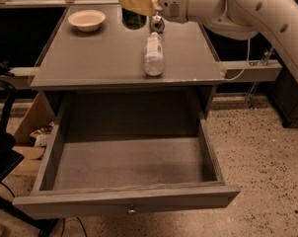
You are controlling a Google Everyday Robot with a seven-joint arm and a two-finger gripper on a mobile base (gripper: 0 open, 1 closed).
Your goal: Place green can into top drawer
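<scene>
A: Where's the green can (pixel 134 19)?
B: Clamped in the gripper (pixel 137 3), above the middle of the table (pixel 90 58).
A: Next?
B: Bring it near, clearing the lying bottle (pixel 153 53), then lower it upright into the open top drawer (pixel 129 200).
</scene>
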